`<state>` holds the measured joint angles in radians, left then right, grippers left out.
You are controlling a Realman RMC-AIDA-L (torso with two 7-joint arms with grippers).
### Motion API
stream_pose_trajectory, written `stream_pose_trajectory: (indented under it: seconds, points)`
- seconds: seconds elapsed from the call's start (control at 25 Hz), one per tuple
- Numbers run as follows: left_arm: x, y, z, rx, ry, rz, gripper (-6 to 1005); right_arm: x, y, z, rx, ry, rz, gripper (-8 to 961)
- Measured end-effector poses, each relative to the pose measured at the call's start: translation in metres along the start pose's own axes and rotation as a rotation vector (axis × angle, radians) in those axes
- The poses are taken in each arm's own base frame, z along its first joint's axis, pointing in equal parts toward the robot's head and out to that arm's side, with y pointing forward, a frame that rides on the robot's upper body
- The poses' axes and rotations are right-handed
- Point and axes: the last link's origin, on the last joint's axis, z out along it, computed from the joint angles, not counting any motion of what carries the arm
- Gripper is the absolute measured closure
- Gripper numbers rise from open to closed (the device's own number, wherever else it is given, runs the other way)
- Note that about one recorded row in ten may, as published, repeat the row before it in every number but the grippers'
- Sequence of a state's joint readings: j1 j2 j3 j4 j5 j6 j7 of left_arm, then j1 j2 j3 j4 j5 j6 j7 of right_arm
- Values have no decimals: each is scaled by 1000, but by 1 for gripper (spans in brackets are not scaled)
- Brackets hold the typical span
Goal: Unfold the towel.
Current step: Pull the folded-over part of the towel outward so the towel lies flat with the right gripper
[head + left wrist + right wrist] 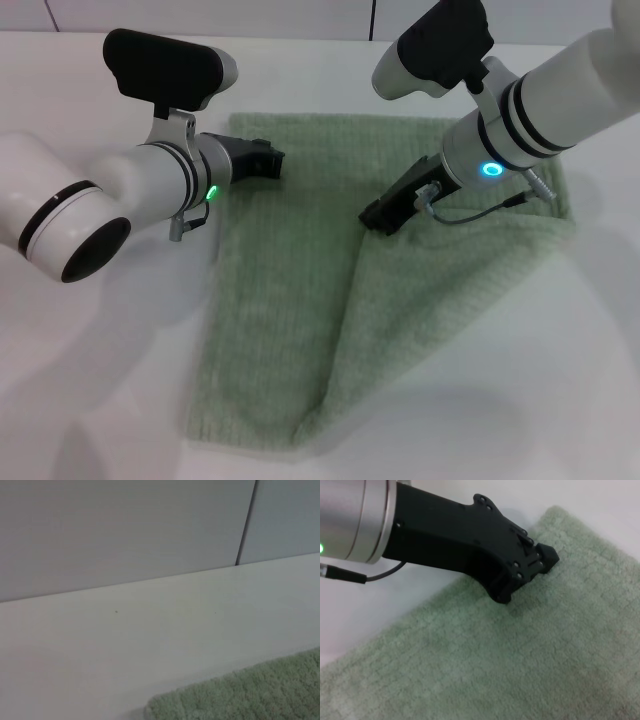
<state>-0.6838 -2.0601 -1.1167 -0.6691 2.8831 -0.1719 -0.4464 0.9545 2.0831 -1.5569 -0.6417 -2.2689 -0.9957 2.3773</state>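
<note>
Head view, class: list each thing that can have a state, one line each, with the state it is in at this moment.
towel: lying flat on the table, only partly unfolded; a diagonal flap lies doubled over its right side.
left gripper: low at the towel's far left corner, fingers shut.
right gripper: low over the towel near the top of the fold line.
table: white, bearing the towel.

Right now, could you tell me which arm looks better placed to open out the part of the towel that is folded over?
Probably the right. The right gripper sits at the diagonal folded flap of the towel, which lies on the robot's right side. The left gripper rests at the far left corner, away from the fold.
</note>
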Motion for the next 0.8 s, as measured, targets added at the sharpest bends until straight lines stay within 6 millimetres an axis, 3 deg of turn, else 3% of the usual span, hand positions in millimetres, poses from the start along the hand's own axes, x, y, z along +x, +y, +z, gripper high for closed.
stream_pose_trajectory:
  seconds: [0.8]
  points:
    - [1,0,1,2,-2,3,1000,-1,1,-5,-3,2,2,873]
